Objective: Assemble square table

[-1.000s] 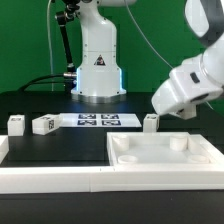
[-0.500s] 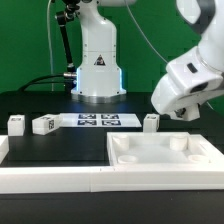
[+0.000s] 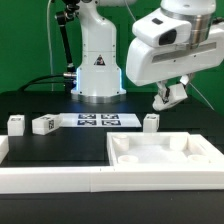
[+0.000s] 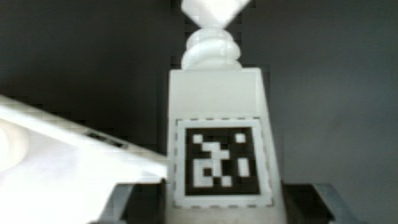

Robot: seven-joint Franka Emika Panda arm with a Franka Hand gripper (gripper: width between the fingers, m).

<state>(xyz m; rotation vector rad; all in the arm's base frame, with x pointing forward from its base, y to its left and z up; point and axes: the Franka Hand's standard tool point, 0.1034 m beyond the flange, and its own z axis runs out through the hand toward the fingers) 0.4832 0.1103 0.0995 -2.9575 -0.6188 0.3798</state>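
1. Claw [image 3: 168,98] pinches one white leg [image 4: 217,105]. Its jaws press on the leg's two sides at the tagged end, and the tag [image 4: 217,156] faces the wrist camera.
2. Seen from the wrist, the leg's long axis runs straight out from the claw. The narrow, threaded-looking tip is the end farthest from the jaws. In the exterior view the held leg hangs in the air, tilted rather than upright.
3. White tabletop [image 3: 160,157] lies flat on the table below the claw and a little nearer the exterior camera. It is well apart from the held leg and a white rail touches its near side. Round recesses show near its far corners.
4. Judgement: the coming move turns on that drop. The tabletop lies beneath the claw, so the leg must go down, with its axis brought upright and its tip aimed into a corner recess.
5. Spare legs: one [image 3: 150,122] stands almost under the claw, just beyond the tabletop's far edge. Two more sit well off toward the exterior view's left, beside the marker board [image 3: 98,120].
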